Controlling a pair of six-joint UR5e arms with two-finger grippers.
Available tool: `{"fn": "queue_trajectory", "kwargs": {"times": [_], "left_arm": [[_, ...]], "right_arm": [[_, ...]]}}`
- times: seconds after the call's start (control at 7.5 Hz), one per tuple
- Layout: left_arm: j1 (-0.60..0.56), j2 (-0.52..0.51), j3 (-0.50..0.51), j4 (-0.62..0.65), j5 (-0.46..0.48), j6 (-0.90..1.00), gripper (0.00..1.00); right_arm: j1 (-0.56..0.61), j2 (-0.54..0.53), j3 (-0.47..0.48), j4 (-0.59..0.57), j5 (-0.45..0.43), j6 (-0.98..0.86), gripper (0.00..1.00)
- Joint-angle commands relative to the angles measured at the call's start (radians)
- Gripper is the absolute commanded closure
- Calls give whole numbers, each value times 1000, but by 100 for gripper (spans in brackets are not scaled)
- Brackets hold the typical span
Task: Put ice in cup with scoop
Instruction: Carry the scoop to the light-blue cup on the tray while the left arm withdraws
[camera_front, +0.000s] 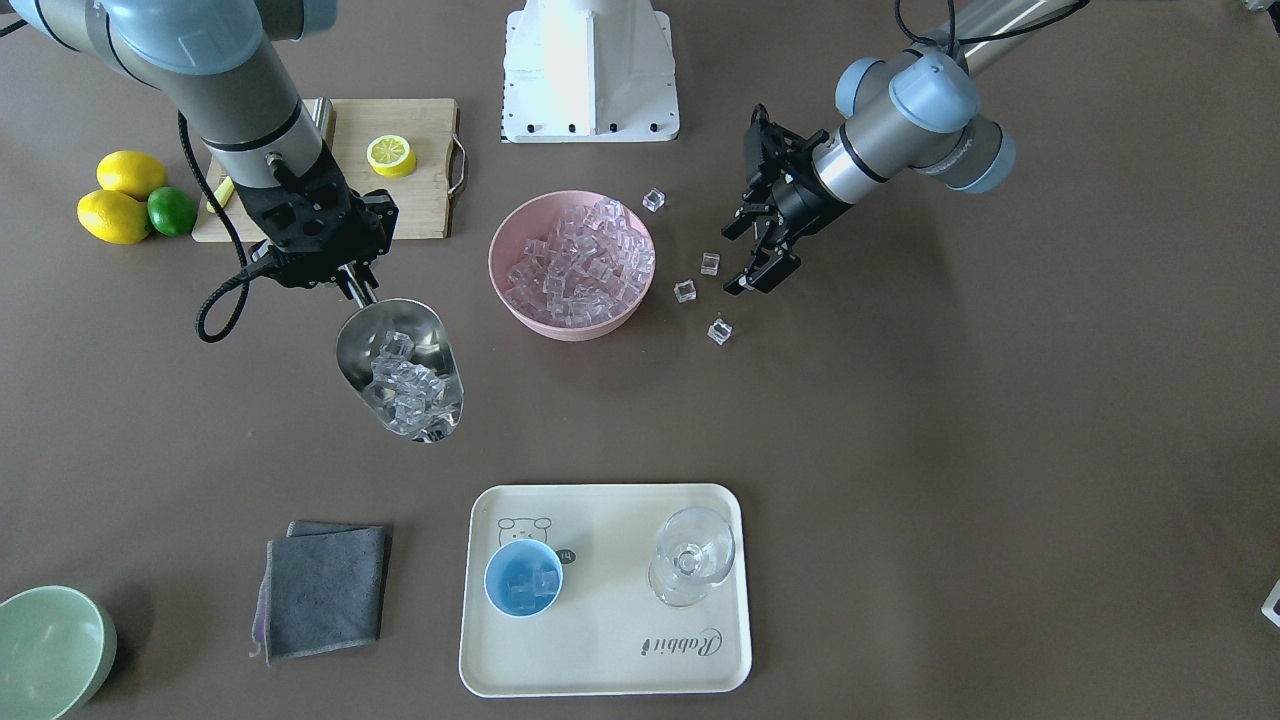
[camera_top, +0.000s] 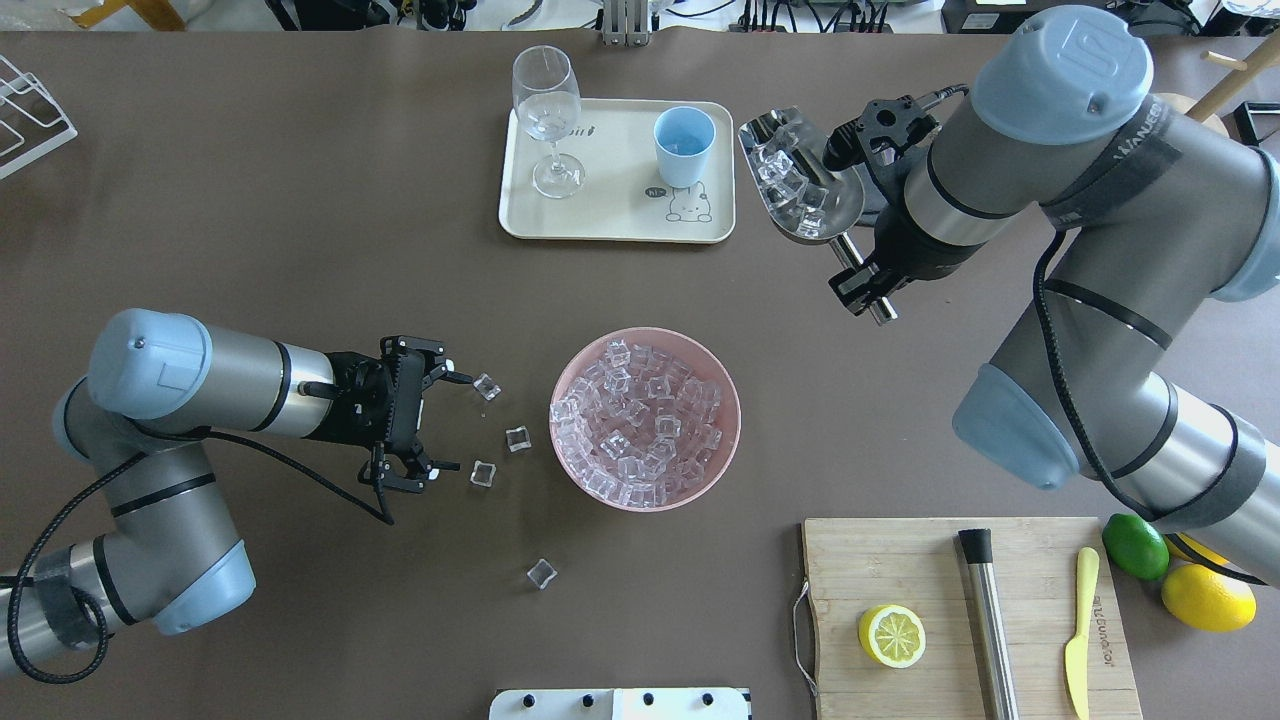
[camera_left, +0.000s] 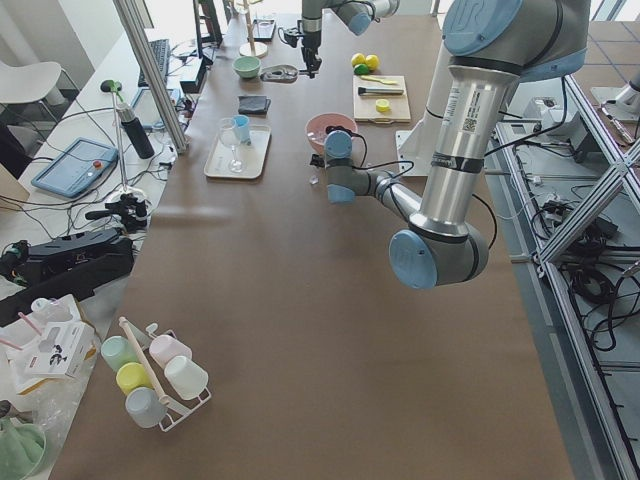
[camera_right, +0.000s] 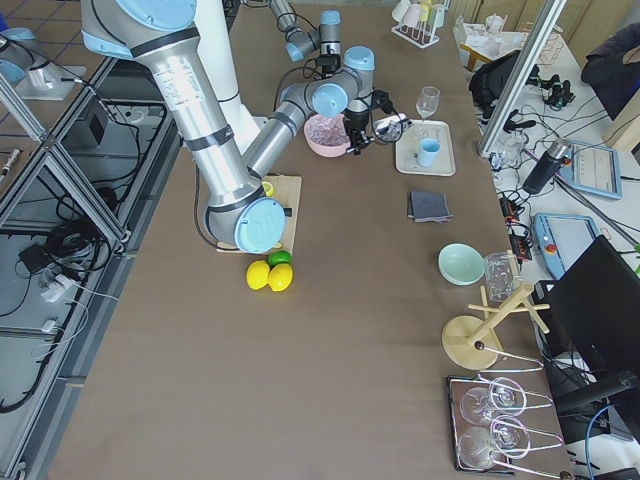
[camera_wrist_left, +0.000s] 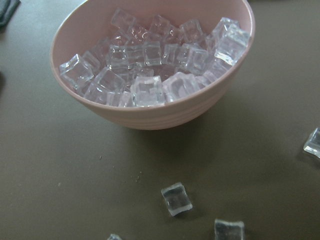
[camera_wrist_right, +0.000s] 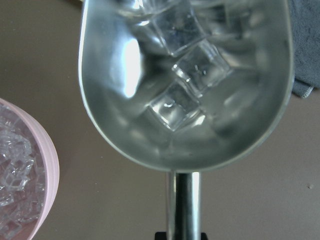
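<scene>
My right gripper (camera_front: 352, 282) is shut on the rod handle of the steel scoop (camera_front: 400, 370). The scoop is held above the table with several ice cubes (camera_wrist_right: 192, 82) in its trough. In the overhead view the scoop (camera_top: 800, 185) hangs just beside the tray's edge, right of the light-blue cup (camera_top: 684, 146). The cup (camera_front: 523, 578) stands on the tray (camera_front: 600, 650) with a few cubes in it. The pink bowl (camera_front: 497, 270) is heaped with ice (camera_wrist_left: 150, 75). My left gripper (camera_top: 458, 422) is open and empty beside the bowl, among loose cubes (camera_top: 517, 438).
A clear stemmed glass (camera_front: 692, 555) stands on the tray. A grey cloth (camera_front: 325, 588) and a pale-green bowl (camera_front: 50, 650) lie near the front edge. A cutting board (camera_top: 900, 560) holds a lemon half, a steel cylinder (camera_top: 990, 610) and a yellow knife; lemons and a lime lie beside it.
</scene>
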Motion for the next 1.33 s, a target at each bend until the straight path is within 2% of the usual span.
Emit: {"fn": "queue_trajectory", "kwargs": {"times": [0.0,0.13,0.4,0.53,0.8,1.07,1.2], "left_arm": [[-30,173,-187,133,21,1,2],[-70,249,-232,163,21,1,2],[-177,311,-258,252,16,3,2],[-223,350,-258,262,9,3,2],[-346,443,-249,259,-19,3,2],[-566,460,-139,262,-222,3,2],[-658,462,-86,289,-253,3,2]], "right_arm": [[70,132,-179,-104,179,2,100],[92,193,-248,-134,238,2,100],[109,340,-420,-213,312,2,100],[110,396,-475,-249,338,2,100],[121,464,-586,-287,471,4,100],[121,464,-600,-335,578,4,100],[122,464,-615,-338,620,5,100]]}}
